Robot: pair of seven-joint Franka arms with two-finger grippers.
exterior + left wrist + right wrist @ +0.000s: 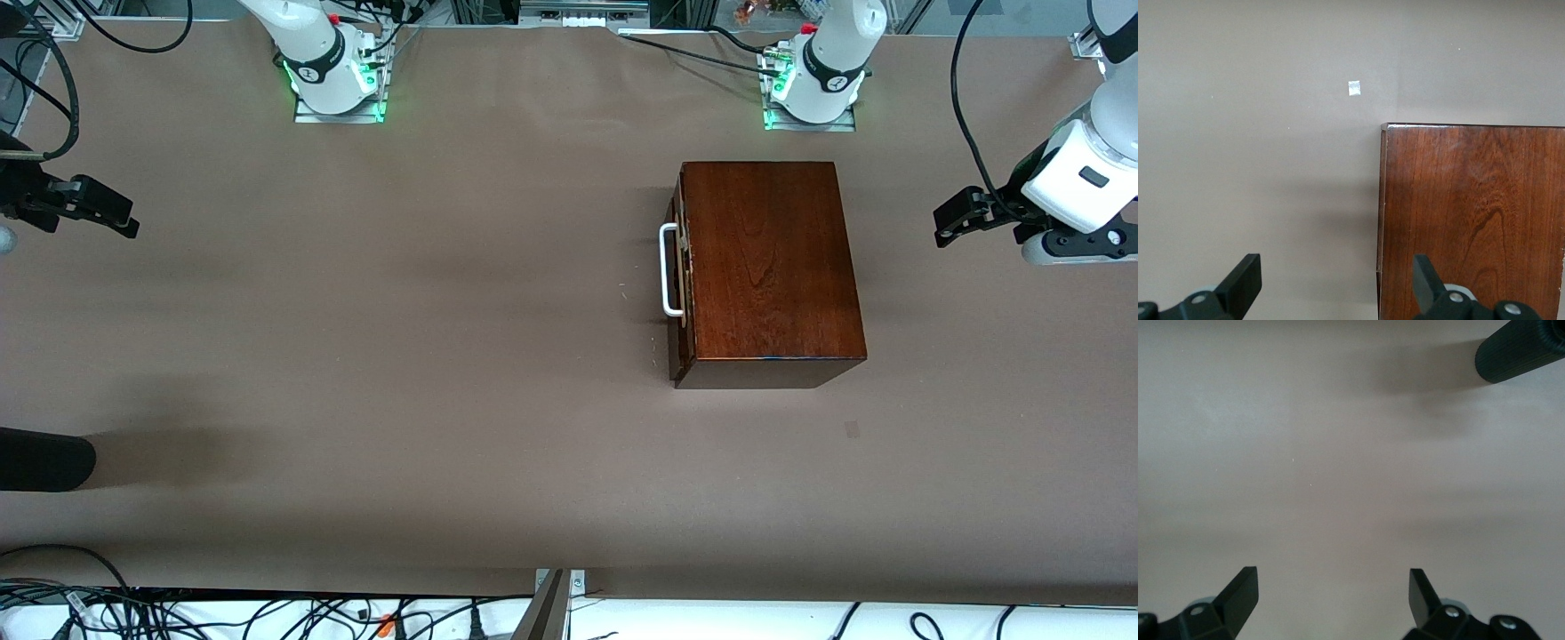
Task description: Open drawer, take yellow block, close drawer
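Note:
The dark reddish-brown wooden box [769,262] stands on the table toward the left arm's end. Its drawer [683,267] is pushed in, and the white bar handle [669,271] faces the right arm's end. The yellow block is hidden. My left gripper [949,224] hangs open in the air beside the box, off its side away from the handle. The left wrist view shows the box top [1471,213] past one finger of the empty left gripper [1335,267]. My right gripper [124,222] waits open and empty over bare table at the right arm's end, also shown as the right gripper [1333,583].
A black ribbed cylinder [44,460] pokes in over the table edge at the right arm's end, the same cylinder [1518,350] showing in the right wrist view. A small pale mark [853,429] lies on the table nearer the front camera than the box. Cables [267,613] run along the near edge.

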